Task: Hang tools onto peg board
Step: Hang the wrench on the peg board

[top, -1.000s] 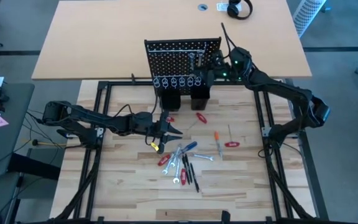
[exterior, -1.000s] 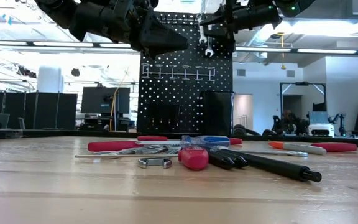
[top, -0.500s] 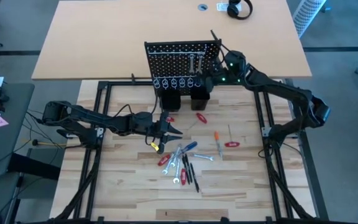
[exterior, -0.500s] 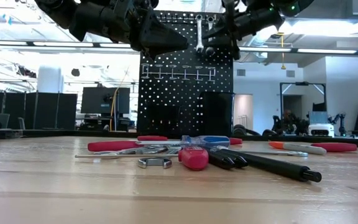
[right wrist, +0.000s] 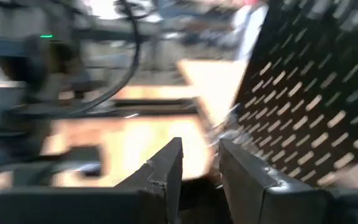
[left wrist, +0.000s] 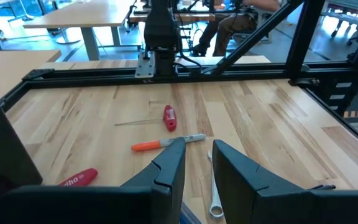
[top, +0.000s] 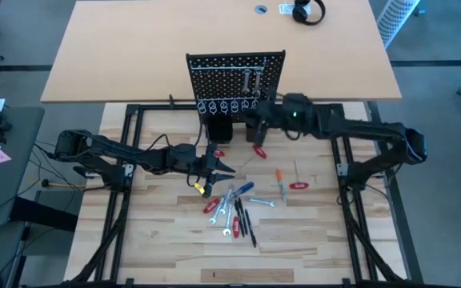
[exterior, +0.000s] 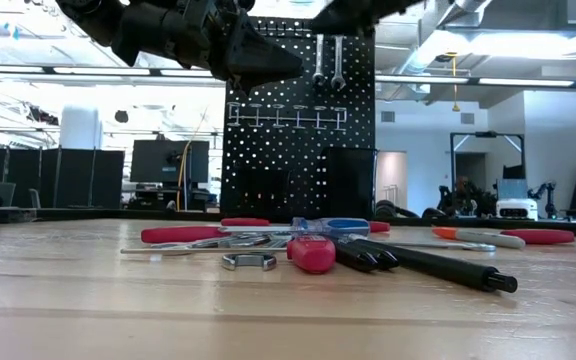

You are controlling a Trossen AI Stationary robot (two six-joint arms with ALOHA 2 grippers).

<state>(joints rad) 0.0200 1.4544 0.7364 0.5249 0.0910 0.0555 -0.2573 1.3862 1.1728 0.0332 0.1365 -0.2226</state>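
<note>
**Two wrenches up, rest of tools waiting on desk**

Left of frame, high view: left arm reaches in low from the left edge, forearm near level over the desk (top: 158,240), its tool (top: 216,167) at centre-left, just beside the pile of loose tools (top: 234,206). Left wrist view shows its fingers (left wrist: 169,163) slightly apart w/ nothing between them; an orange-capped marker (left wrist: 160,144) and a red-handled piece (left wrist: 169,117) lie on the wood ahead.

Centre: peg board (top: 234,76) stands upright at top centre. Two silver wrenches (exterior: 328,60) hang on its upper right, above the row of ring hooks (exterior: 284,117).

Right: right arm stretches in from the right edge, elbow out, forearm near horizontal, its tool (top: 254,122) just in front of the board's foot by the black holders. Right wrist view is blurred, but its fingers (right wrist: 166,167) read as a little apart and empty.

Next step, as I judge it: pick another item from the pile. Do it well by singling out one lying clear of the others, e.g. the screwdriver at centre-right, gripping the handle mid-length so it hangs straight, and keeping the other arm out of the board approach.
</note>
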